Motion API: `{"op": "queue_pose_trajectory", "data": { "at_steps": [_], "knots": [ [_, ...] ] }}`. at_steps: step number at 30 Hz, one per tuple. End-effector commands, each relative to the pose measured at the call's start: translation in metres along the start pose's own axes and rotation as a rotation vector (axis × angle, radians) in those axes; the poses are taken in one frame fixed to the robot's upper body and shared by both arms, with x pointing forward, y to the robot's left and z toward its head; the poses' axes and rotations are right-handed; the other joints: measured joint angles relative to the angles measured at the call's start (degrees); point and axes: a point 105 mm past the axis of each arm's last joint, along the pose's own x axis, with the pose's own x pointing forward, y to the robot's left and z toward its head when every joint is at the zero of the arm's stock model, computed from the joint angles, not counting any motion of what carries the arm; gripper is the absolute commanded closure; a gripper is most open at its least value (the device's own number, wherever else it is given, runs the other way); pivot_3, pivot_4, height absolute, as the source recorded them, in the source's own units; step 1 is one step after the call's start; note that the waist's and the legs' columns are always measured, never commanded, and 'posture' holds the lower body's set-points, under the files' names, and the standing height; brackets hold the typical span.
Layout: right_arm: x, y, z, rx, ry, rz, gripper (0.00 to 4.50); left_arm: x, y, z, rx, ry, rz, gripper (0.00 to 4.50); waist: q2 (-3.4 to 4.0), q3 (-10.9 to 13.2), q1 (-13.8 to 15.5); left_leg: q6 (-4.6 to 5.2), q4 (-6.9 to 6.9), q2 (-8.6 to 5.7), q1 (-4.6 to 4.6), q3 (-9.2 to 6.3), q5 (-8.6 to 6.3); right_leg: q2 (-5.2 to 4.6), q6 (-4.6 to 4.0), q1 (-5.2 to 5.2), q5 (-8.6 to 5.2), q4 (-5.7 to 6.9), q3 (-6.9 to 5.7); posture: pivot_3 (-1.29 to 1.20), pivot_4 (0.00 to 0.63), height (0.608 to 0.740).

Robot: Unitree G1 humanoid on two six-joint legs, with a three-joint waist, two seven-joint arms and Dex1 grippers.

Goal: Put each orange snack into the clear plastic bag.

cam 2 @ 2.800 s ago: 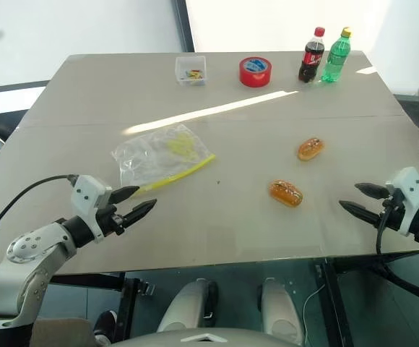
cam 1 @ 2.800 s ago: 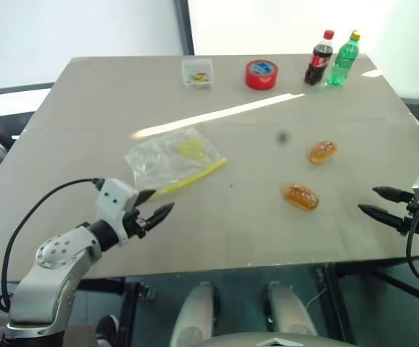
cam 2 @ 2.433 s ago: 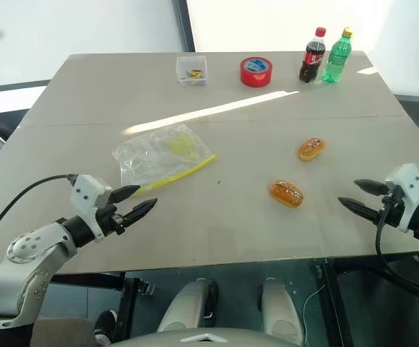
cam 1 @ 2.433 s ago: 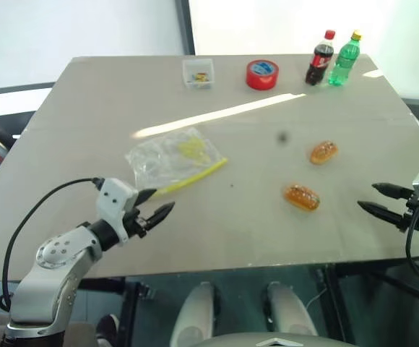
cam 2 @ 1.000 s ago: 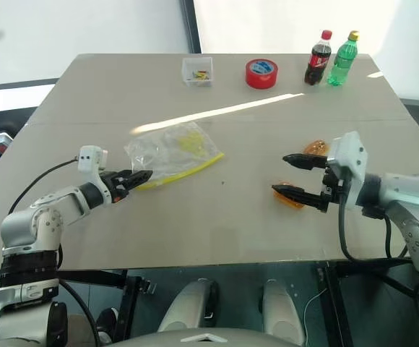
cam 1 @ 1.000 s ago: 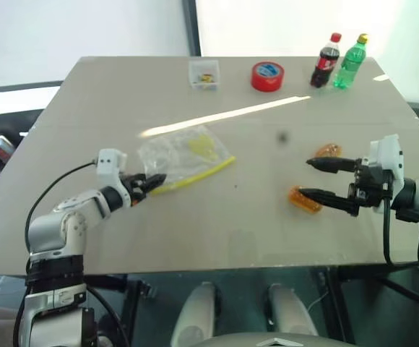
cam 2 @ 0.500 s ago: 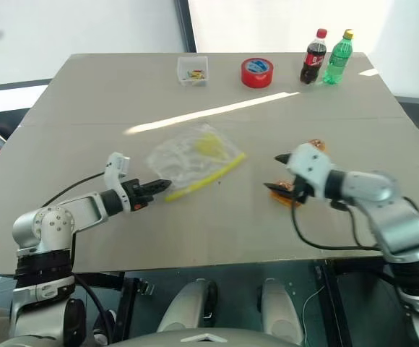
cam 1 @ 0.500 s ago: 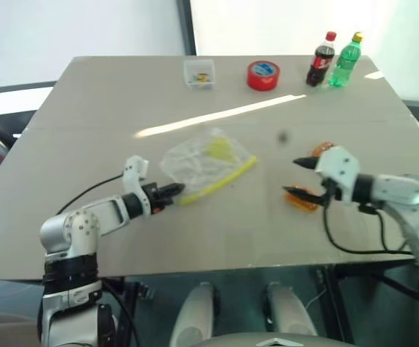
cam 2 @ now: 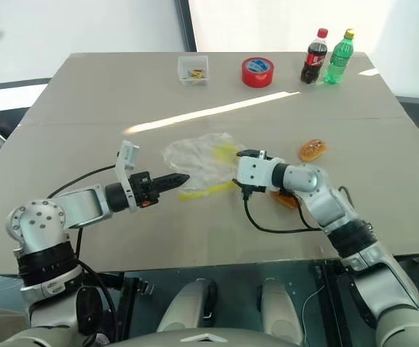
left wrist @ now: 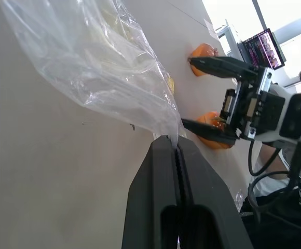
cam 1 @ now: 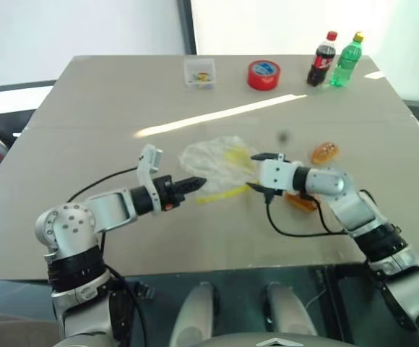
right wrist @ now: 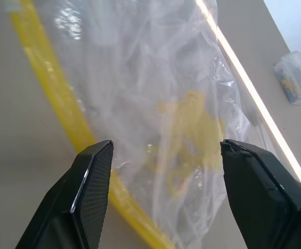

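We have our left gripper (left wrist: 175, 148) pinched tight on an edge of the clear plastic bag (cam 1: 217, 160), the film bunching just ahead of the two closed black fingers. Our right gripper (right wrist: 166, 150) has its fingers well apart, facing the bag's yellow strip (right wrist: 62, 111), which passes just by one fingertip. Both orange snacks sit on the table (cam 1: 87, 101) behind that gripper: the nearer snack (cam 1: 301, 203) right beside its wrist, the farther snack (cam 1: 324, 152) a little beyond. We judge the step in hand to be opening the bag's mouth. To do it well, we should keep the left pinch firm, close the right fingers on only one layer at the strip, not both, then pull the two grips gently apart so the mouth gapes without the film tearing or slipping.
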Motion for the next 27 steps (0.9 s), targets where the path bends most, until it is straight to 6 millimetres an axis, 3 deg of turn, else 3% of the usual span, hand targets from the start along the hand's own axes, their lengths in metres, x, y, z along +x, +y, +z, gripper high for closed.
{"op": "queue_pose_trajectory", "data": {
  "at_steps": [1,4,7,10,14,17,27],
  "knots": [
    [0.006,-0.011,-0.002,-0.058,0.0,-0.036,1.13,-0.005,-0.008,-0.002,0.019,0.003,-0.026,4.43,0.0,0.0,0.0,-0.03,-0.02,-0.01,0.0,-0.02,0.02,0.0,-0.01,0.0,0.01,0.0,0.0,0.0,0.15,0.74],
    [0.006,-0.01,-0.006,-0.063,0.002,-0.021,1.9,-0.007,-0.006,-0.002,0.016,-0.003,-0.019,4.5,0.0,0.0,0.1,-0.06,-0.03,-0.02,0.0,-0.06,0.04,-0.01,-0.02,0.0,0.01,0.0,-0.03,0.0,0.15,0.74],
    [-0.005,-0.012,0.002,-0.044,-0.053,0.001,1.9,-0.01,-0.002,0.001,0.008,-0.02,0.0,4.5,0.01,0.0,0.0,-0.07,-0.05,-0.03,0.0,-0.08,0.04,-0.03,-0.02,0.0,0.01,0.0,-0.04,0.0,0.15,0.74],
    [-0.025,0.001,0.012,-0.012,-0.104,0.122,1.9,-0.011,0.001,0.002,0.002,-0.026,0.008,4.5,0.01,0.0,0.1,-0.07,-0.06,-0.04,-0.01,-0.18,0.04,-0.04,-0.02,0.02,0.01,-0.01,-0.1,0.0,0.15,0.74],
    [-0.033,0.017,0.012,-0.048,-0.08,0.21,1.9,-0.011,0.003,0.003,-0.01,-0.041,0.011,4.5,0.0,0.0,0.0,-0.07,-0.08,-0.05,-0.02,-0.25,0.03,-0.09,-0.02,0.06,0.01,-0.04,-0.16,0.0,0.15,0.74],
    [-0.027,0.018,0.008,-0.038,-0.054,0.193,1.9,-0.01,0.002,0.003,-0.012,-0.041,0.006,4.5,0.0,0.0,-0.1,-0.07,-0.08,-0.09,0.02,-0.24,0.04,-0.05,-0.03,0.05,0.01,0.01,-0.17,0.0,0.15,0.74],
    [0.0,-0.012,-0.009,-0.075,0.033,0.014,1.9,-0.009,-0.002,0.0,-0.006,-0.023,-0.02,4.5,0.0,0.0,-0.3,-0.17,-0.07,-0.14,0.01,-0.27,0.1,-0.06,-0.06,0.04,0.02,0.05,-0.19,0.0,0.15,0.74]
  ]
}}
